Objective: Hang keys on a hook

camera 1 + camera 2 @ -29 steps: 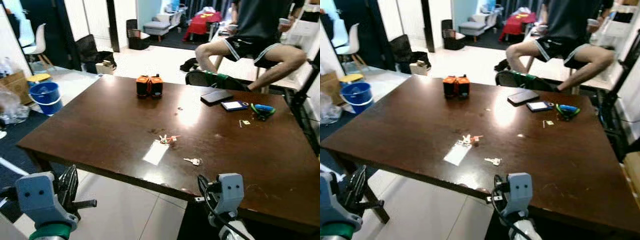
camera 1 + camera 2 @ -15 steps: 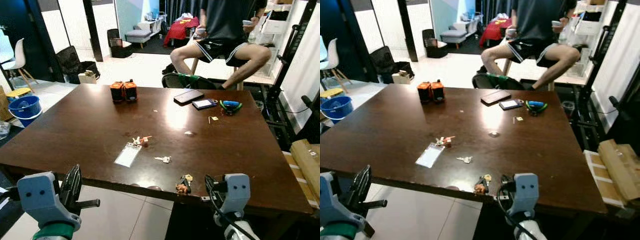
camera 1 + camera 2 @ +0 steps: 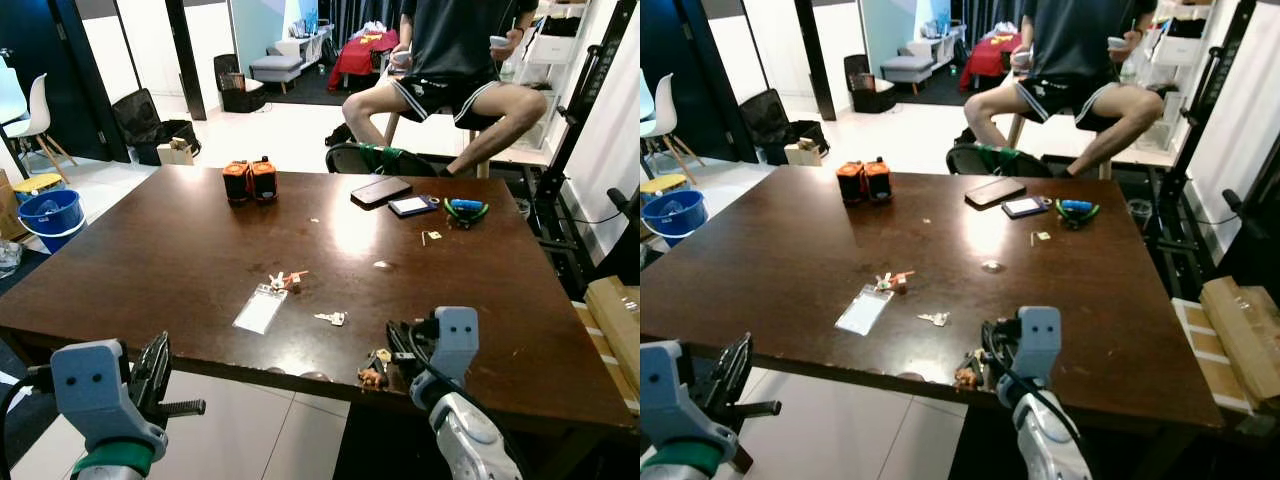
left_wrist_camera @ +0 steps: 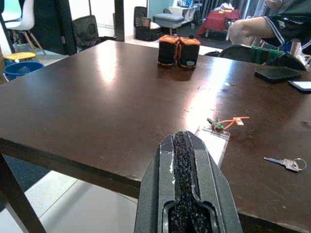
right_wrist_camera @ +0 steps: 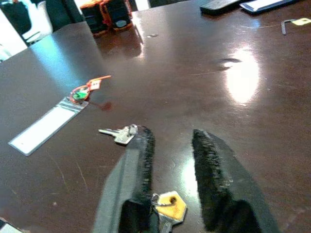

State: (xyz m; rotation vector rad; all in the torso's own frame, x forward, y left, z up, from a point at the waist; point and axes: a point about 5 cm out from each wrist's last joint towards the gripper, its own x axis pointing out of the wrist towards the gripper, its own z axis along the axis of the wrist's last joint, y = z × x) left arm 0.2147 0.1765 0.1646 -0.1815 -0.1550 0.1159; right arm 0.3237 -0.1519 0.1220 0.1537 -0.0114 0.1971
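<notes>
Keys [image 5: 167,208] on a ring, at the desk's [image 3: 200,250] near edge, lying between the spread fingers of my right claw [image 5: 172,160], which grips nothing yet. To do this step well, I judge I should lower until both pads flank the yellow-capped key, then close squarely (a skewed pinch may slide it off the edge). My left claw [image 4: 187,194] hangs clenched, higher than that edge. Beyond my keys lies a single key [image 5: 119,133]. Any hook is hard to find; the ring is partly hidden by my finger.

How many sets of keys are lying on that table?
2: a bunch at the near edge by the right hand and a single key mid-table.
</notes>
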